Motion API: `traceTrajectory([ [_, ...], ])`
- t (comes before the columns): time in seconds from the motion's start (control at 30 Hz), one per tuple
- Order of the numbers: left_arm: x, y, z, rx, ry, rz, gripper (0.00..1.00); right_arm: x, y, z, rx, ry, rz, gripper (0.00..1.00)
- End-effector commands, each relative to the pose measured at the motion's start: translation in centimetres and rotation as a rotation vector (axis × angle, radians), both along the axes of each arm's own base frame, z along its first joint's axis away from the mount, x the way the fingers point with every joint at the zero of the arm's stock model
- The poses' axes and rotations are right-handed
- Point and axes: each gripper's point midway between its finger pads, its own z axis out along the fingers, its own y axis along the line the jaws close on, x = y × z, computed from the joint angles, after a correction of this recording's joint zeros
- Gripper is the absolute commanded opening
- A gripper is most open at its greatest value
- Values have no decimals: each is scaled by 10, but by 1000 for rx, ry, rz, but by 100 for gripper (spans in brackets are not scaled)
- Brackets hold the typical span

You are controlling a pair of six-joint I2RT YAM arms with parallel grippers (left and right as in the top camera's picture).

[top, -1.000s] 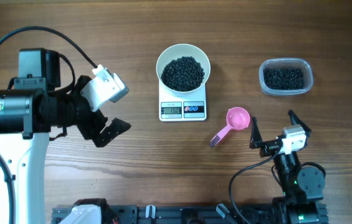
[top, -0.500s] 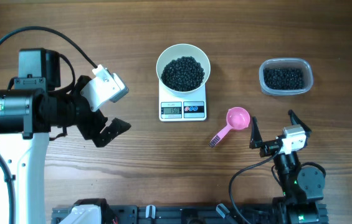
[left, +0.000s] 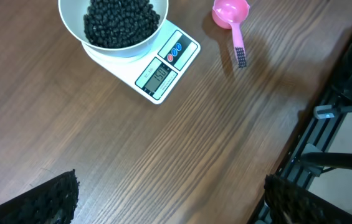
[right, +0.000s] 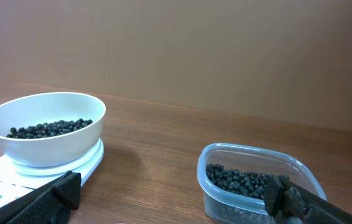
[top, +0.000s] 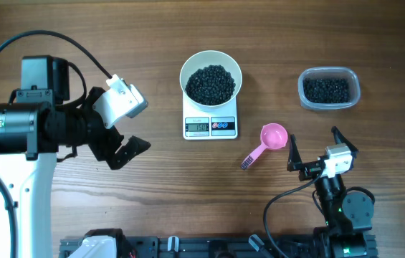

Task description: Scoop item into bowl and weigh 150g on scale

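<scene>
Entry 1: scale (top: 210, 126), centre of my overhead view, a little above the middle. Its grey display (top: 198, 127), at the left of the front strip, carries dark digits. I read them as 150, though they are small and I cannot vouch for every figure. In my left wrist view the same display (left: 156, 76) sits upper middle, tilted, and its digits look like 150 there too.

Entry 2: three round buttons (top: 220, 125) just right of the display. Any marks on them are too small to read.

I can read nothing else.
</scene>
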Motion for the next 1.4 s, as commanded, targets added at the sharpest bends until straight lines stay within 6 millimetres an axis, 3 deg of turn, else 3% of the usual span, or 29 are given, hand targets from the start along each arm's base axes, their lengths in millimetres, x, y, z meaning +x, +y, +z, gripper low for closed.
traceTrajectory([
  [0.0,-4,0,22,-28,-96,50,100,0,-2,2,-11,-15,-11,100],
  [0.17,-7,-1,41,-144,-190,252,100,0,-2,2,-11,-15,-11,100],
  [0.3,-17,-1,39,-220,-293,327,100,0,-2,2,-11,-15,-11,100],
  [0.53,-34,5,3,-430,-404,538,100,0,-2,2,-11,-15,-11,100],
  [0.63,-31,20,-15,-508,-431,693,100,0,-2,2,-11,-15,-11,100],
  [0.9,-21,49,-48,-599,-543,905,100,0,-2,2,-11,-15,-11,100],
  [1.37,-9,53,-81,-638,-626,918,100,0,-2,2,-11,-15,-11,100],
])
